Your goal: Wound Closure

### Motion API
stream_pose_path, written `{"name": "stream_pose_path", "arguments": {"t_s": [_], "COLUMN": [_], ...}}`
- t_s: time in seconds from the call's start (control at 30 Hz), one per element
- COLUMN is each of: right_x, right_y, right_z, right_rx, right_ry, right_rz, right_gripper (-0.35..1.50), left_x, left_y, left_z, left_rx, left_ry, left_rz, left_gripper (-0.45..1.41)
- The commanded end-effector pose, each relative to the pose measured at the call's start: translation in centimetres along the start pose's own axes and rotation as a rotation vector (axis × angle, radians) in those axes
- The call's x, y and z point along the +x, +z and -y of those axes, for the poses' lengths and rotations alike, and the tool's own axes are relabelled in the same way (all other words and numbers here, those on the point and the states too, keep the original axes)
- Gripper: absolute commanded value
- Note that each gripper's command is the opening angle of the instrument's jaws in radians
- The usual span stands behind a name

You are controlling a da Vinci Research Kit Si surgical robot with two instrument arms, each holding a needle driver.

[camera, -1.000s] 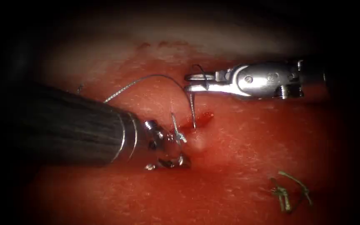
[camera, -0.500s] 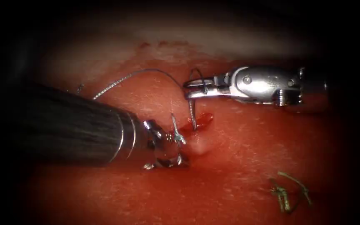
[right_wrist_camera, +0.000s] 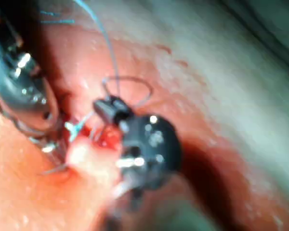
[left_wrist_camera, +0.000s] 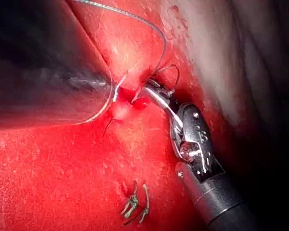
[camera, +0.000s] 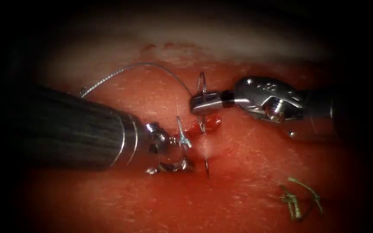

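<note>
My right tool (camera: 198, 104) reaches in from the right, shut on the curved needle near its rear end, just above the cut's red fluid (camera: 211, 123). The needle passes down into the tissue (camera: 255, 168) at the fluid, and its tip (camera: 207, 168) sticks out of the tissue below. Thread (camera: 143, 65) arcs from the needle's rear up and leftwards. My left tool (camera: 181, 154) rests its tip against the tissue just left of the needle, beside a short knotted thread end (camera: 182, 137). The left wrist view shows the right tool (left_wrist_camera: 147, 91) and the needle tip (left_wrist_camera: 107, 128).
Several cut ends of greenish thread (camera: 299, 198) lie on the tissue at the lower right, also seen in the left wrist view as cut ends (left_wrist_camera: 135, 206). The left arm's dark shaft (camera: 65, 129) spans the left side. Pale tissue edge (camera: 221, 43) runs along the back.
My right tool has rolled its wrist and driven the needle through the tissue; the tip now pokes out below the cut. The thread loop has lifted and shifted left. The left tool barely moved.
</note>
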Motion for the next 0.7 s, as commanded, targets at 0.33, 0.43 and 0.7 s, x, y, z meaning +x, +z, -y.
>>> {"name": "stream_pose_path", "arguments": {"t_s": [0.33, 0.43, 0.7], "right_x": [-0.32, -0.44, -0.59], "right_y": [0.12, 0.13, 0.09], "right_z": [-0.02, 0.08, 0.31], "right_rx": [0.088, 0.104, 0.148], "right_ry": [0.380, 0.431, 0.520], "right_rz": [-0.030, -0.007, 0.031], "right_gripper": [-0.35, -0.35, 0.04], "left_x": [0.04, 0.05, 0.10], "left_y": [0.03, 0.00, -0.15], "left_z": [-0.08, -0.08, -0.14], "left_rx": [-0.005, -0.003, 0.033], "left_ry": [-0.005, -0.006, 0.138], "left_rz": [-0.002, -0.005, -0.061], "left_gripper": [-0.06, -0.06, 0.11]}}
